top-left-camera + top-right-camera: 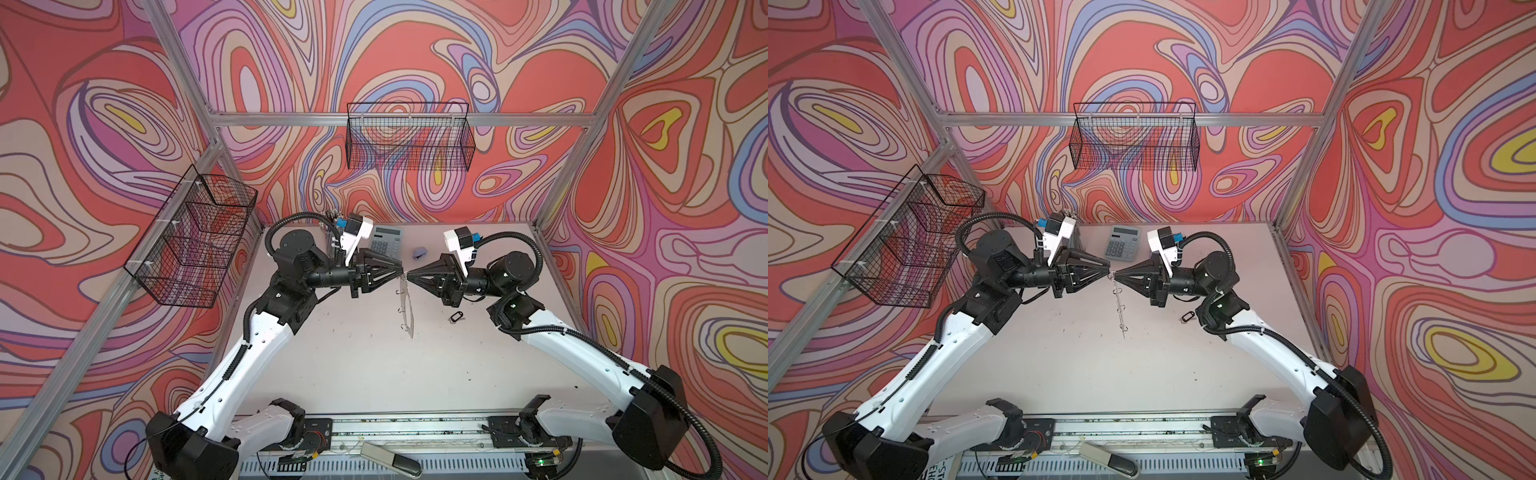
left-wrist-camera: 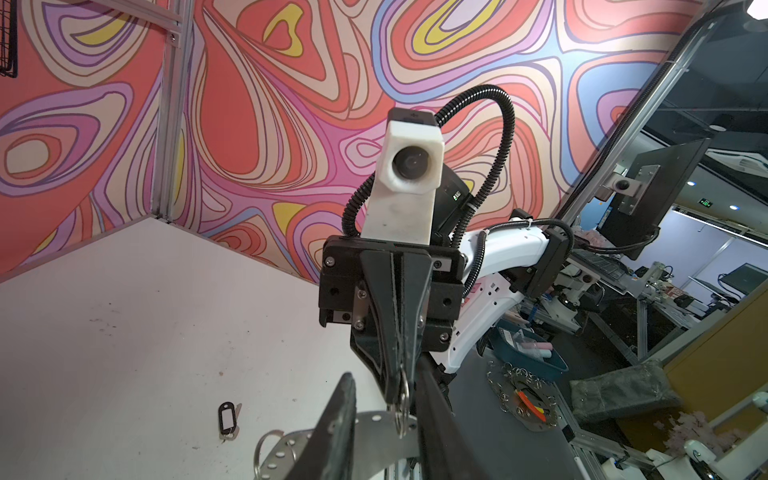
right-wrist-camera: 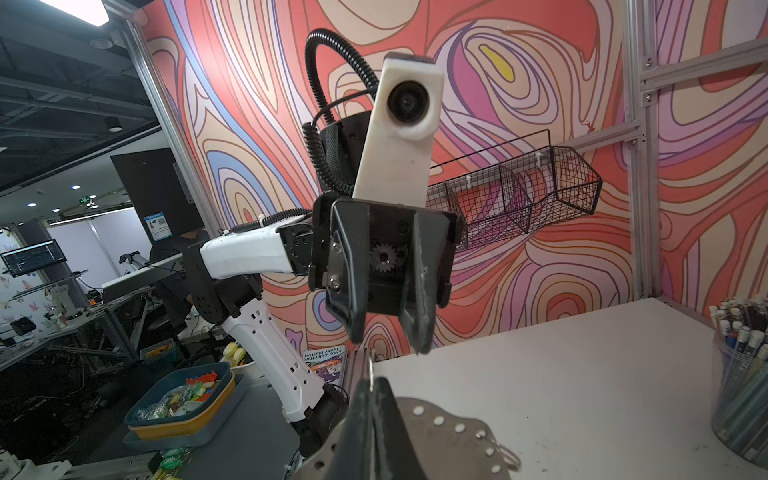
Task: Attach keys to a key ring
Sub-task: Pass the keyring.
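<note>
The two arms meet tip to tip in the air above the middle of the table [image 1: 374, 365]. The right gripper [image 1: 411, 275] reaches in from the right with its fingers pressed together on a small silver wire loop [image 2: 402, 401] at the rim of the key ring [image 2: 374, 430]. This flat grey oval band, with a row of holes along its edge, hangs from that pinch. It dangles edge-on toward the table, so in both top views it shows only as a thin line. Another wire loop [image 3: 505, 455] sits further along the rim.

The left gripper [image 3: 388, 338] comes in from the left with its fingers spread apart, the tips just beside the pinched loop. Whether either tip touches the loop cannot be told.

The keys [image 1: 456, 316] — a black oblong tag with a pale window, joined to a small silver key — lie flat on the table. They are to the right of the hanging ring and just nearer than the right gripper's body, apart from both grippers.

At the far edge lies a grey calculator [image 1: 386, 245], with a small bluish thing [image 1: 417, 254] to its right. A cup of pens [image 3: 739, 374] stands in the far left corner. One black wire basket [image 1: 409, 137] hangs on the far wall and a second basket [image 1: 191, 237] hangs on the left wall.
</note>
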You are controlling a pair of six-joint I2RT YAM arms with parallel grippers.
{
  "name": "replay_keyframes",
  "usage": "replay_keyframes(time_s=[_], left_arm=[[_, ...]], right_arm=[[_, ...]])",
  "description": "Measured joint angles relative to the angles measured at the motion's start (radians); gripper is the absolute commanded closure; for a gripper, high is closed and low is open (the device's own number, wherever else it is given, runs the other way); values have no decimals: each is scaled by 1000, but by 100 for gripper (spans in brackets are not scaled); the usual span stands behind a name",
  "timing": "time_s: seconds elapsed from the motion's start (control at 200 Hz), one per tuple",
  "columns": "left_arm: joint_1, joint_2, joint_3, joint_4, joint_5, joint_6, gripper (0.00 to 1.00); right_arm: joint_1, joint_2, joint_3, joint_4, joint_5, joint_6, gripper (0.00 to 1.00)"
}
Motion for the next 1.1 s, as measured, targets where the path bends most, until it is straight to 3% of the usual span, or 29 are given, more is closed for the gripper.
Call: replay_keyframes(time_s=[0.351, 0.451, 0.776, 1.012, 1.102], left_arm=[[0, 5, 9, -101, 16, 54, 76], [0, 4, 21, -143, 16, 81, 83], [-13, 4, 23, -166, 15, 99, 84], [-27, 10, 34, -169, -1, 100, 92], [-29, 10, 36, -171, -9, 108, 100]], right_arm=[[0, 5, 1, -3, 6, 0, 100], [0, 5, 1, -3, 11, -1, 100], [0, 15, 1, -5, 15, -2, 100], [0, 15, 1, -6, 15, -6, 100], [0, 14, 1, -6, 15, -6, 100]])
